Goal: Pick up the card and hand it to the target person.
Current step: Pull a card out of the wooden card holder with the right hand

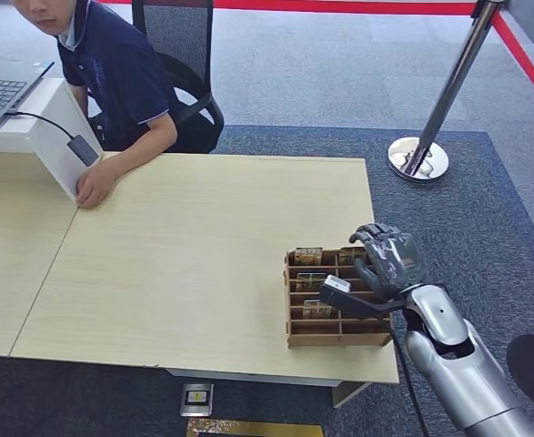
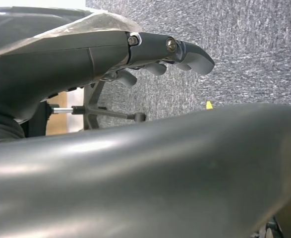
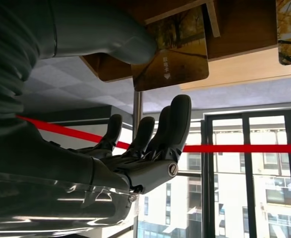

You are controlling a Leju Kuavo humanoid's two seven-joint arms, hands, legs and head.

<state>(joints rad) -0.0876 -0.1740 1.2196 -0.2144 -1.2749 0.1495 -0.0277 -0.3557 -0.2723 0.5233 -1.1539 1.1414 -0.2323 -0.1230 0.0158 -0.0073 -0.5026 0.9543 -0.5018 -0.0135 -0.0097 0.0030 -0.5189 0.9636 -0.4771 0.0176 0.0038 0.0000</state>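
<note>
The right hand (image 1: pixel 389 259) hovered over the far-right end of a slotted brown wooden card tray (image 1: pixel 298 339), fingers apart, grasping nothing. Just under its thumb, in the right wrist view, one brown landscape-printed card (image 3: pixel 175 49) stood in a slot, its small white print too small to read. About five cards showed. Beyond sat a person in a navy polo shirt (image 1: pixel 116 68). The left hand's (image 2: pixel 162 54) fingers curled slightly, grasp unclear.
</note>
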